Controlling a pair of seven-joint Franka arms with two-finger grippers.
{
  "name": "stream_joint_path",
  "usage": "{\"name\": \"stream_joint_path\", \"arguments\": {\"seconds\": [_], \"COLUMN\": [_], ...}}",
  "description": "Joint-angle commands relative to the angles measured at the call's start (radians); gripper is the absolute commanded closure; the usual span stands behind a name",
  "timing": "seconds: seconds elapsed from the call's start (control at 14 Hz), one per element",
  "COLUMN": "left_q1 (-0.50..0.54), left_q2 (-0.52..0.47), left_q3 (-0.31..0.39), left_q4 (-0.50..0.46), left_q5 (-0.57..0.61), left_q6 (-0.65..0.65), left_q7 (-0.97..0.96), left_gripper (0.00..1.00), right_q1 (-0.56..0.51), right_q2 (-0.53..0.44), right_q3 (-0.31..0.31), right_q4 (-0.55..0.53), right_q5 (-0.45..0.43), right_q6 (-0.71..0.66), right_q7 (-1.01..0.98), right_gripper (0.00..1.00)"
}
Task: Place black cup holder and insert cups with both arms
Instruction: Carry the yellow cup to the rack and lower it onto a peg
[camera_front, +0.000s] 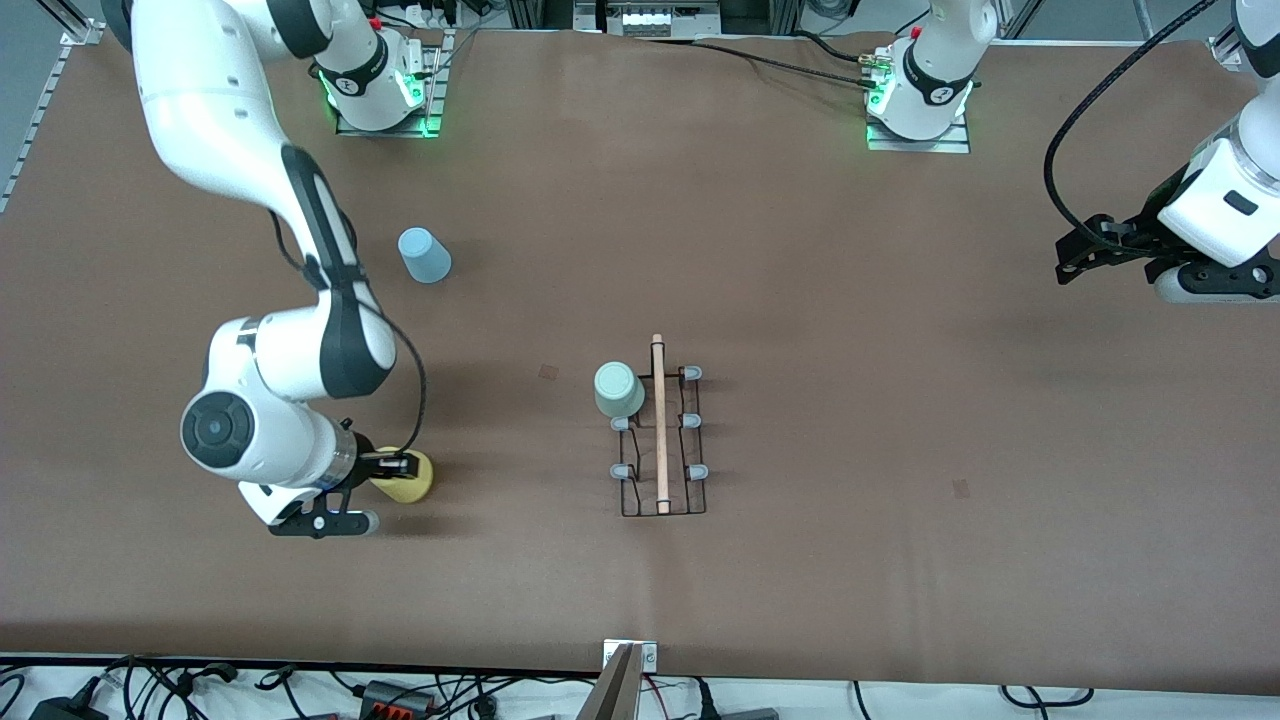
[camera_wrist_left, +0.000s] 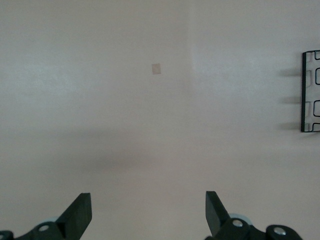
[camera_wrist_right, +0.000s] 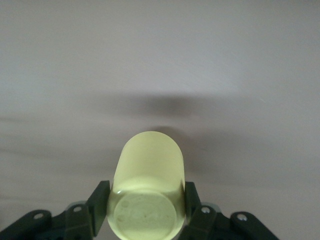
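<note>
The black cup holder (camera_front: 692, 495) stands mid-table, its wooden rod handle (camera_front: 658, 425) on top. Its base edge shows in the left wrist view (camera_wrist_left: 310, 90). A mint-green cup (camera_front: 619, 390) sits upside down on a peg at the holder's end farthest from the front camera. My right gripper (camera_front: 395, 463) is shut on the yellow cup (camera_front: 412, 480), toward the right arm's end. In the right wrist view the fingers (camera_wrist_right: 100, 205) press both sides of the yellow cup (camera_wrist_right: 150, 165), and my right gripper (camera_wrist_right: 147, 200) holds it base toward the camera. My left gripper (camera_front: 1075, 255) waits open and empty over the left arm's end (camera_wrist_left: 147, 210).
A light blue cup (camera_front: 424, 255) stands upside down on the brown table, farther from the front camera than the yellow cup. Small tape marks lie on the cloth (camera_front: 548, 372) (camera_front: 960, 488). Cables run along the table's near edge (camera_front: 400, 690).
</note>
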Motion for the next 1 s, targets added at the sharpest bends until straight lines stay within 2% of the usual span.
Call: {"name": "stream_joint_path", "arguments": {"seconds": [0.0, 0.28, 0.57, 0.93], "left_q1": [0.018, 0.037, 0.038, 0.055], "left_q2": [-0.008, -0.004, -0.002, 0.003], "left_q3": [0.002, 0.002, 0.002, 0.002], "left_q4": [-0.002, -0.002, -0.011, -0.011], "left_q5": [-0.019, -0.04, -0.043, -0.057], "left_q6": [-0.002, 0.001, 0.001, 0.001], "left_q7": [0.009, 0.009, 0.009, 0.01], "left_gripper": [0.0, 0.0, 0.0, 0.0], "right_q1": [0.029, 0.098, 0.16, 0.213], "right_q2": [-0.016, -0.02, -0.012, 0.01], "right_q3": [0.059, 0.102, 0.101, 0.108], "right_q4": [0.088, 0.095, 0.096, 0.092], "right_q5": [0.011, 0.011, 0.009, 0.011], "right_q6": [0.02, 0.041, 0.184, 0.278], "right_q7": [0.054, 0.209, 0.285, 0.349], "right_gripper": [0.83, 0.83, 0.83, 0.82]}}
